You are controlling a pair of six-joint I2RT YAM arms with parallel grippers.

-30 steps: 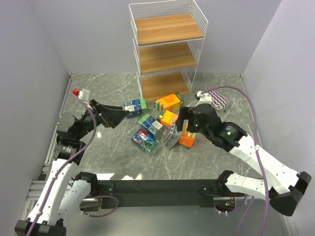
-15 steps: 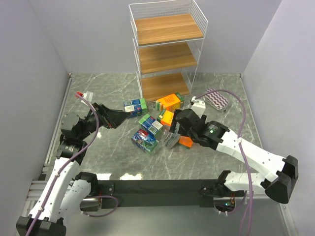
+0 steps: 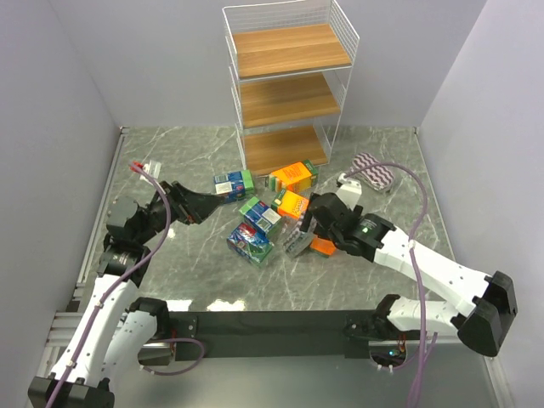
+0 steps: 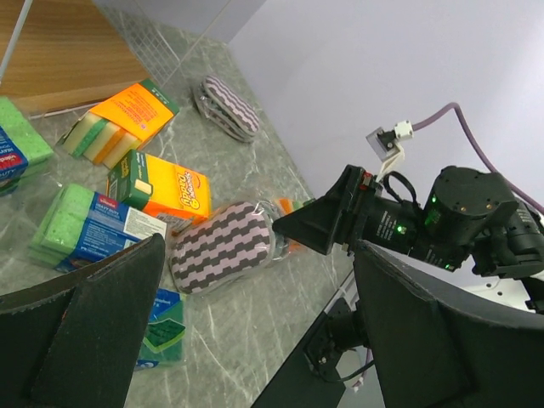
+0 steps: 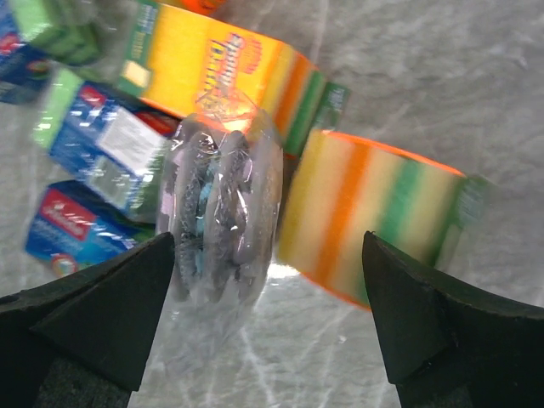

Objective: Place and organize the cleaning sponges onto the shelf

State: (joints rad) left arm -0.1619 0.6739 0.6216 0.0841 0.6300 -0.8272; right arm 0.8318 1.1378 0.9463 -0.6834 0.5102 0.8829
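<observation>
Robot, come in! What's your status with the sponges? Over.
Left gripper open, holding nothing. Right gripper open over striped pad; orange pack crowding beside it. Shelf holds no sponges.

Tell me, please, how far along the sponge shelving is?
Done: nothing; the shelf boards are bare. In hand: the right claw is open, facing a wrapped striped pad, not gripping; the left claw is open beside the pile. Left: the whole pile and the far pad, all on the table.
</observation>
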